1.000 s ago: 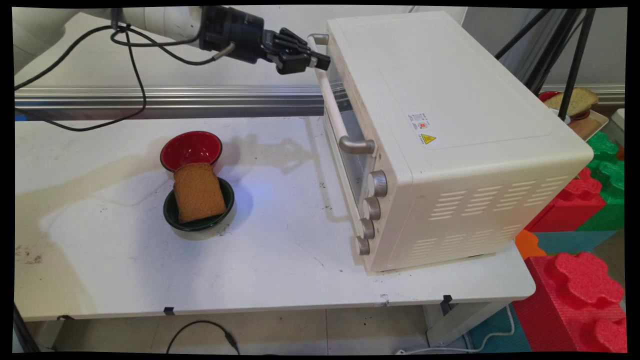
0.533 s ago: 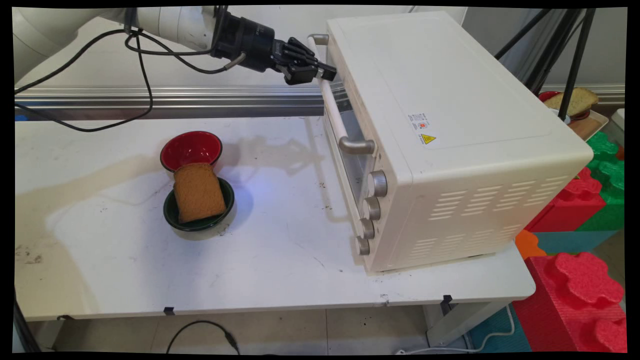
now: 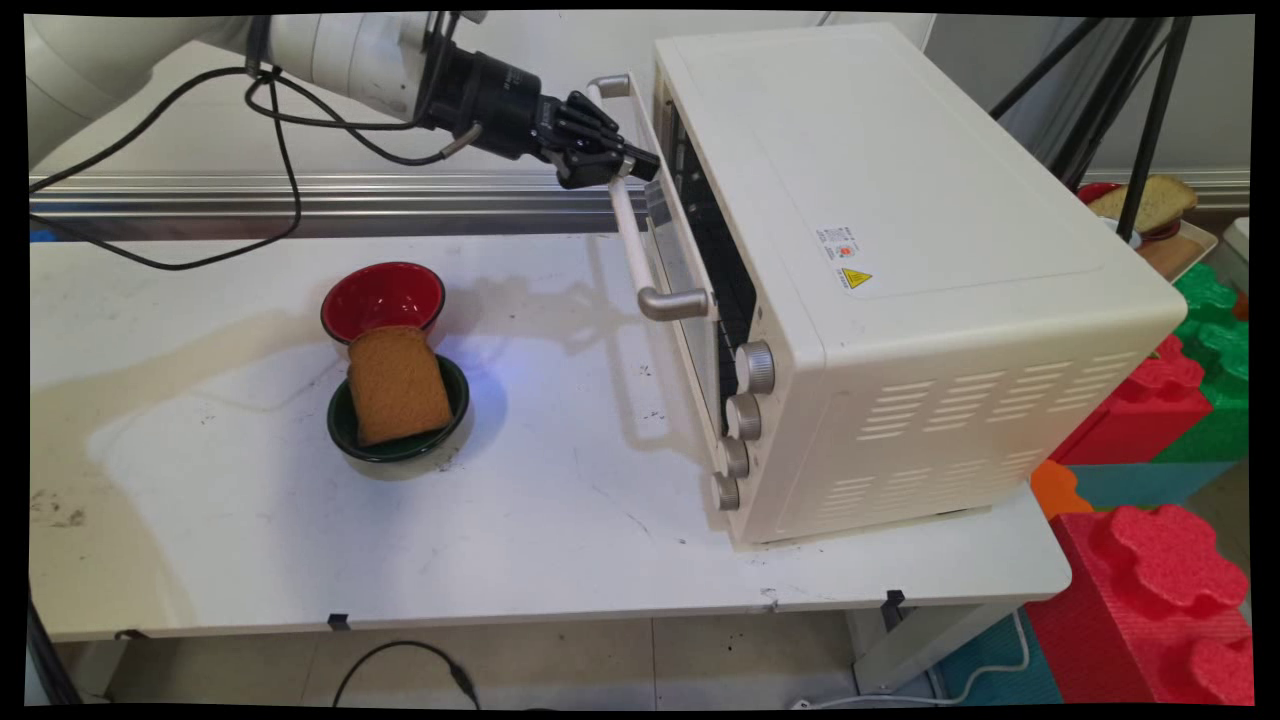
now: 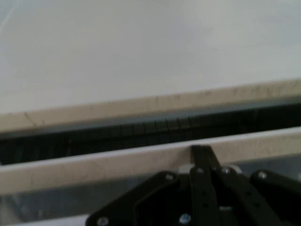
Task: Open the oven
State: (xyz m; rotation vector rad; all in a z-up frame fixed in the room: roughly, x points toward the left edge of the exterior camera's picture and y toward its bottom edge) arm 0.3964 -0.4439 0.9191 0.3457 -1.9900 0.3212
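Note:
A cream toaster oven [image 3: 900, 260] stands on the right half of the white table [image 3: 560, 520]. Its glass door [image 3: 690, 270] is tilted open a little at the top, showing a dark gap. My black gripper [image 3: 630, 165] is shut and hooked over the door's white handle bar [image 3: 625, 215] near its far end. In the hand view the fingers [image 4: 201, 157] press together over the door's top edge [image 4: 117, 162], with the dark gap [image 4: 141, 134] and the oven's top [image 4: 150, 56] beyond. A slice of brown bread [image 3: 397, 384] lies in a dark green bowl [image 3: 345, 432] to the left.
A red bowl [image 3: 383, 297] sits just behind the green one. Black cables [image 3: 280, 150] hang from the arm over the table's far left. Red and green foam blocks [image 3: 1160, 480] stand off the table's right side. Another bread slice [image 3: 1150, 200] lies on a tray far right.
The gripper reached the handle, hooked over it and pulled left; the oven door, shut a second ago, now stands slightly ajar at the top.

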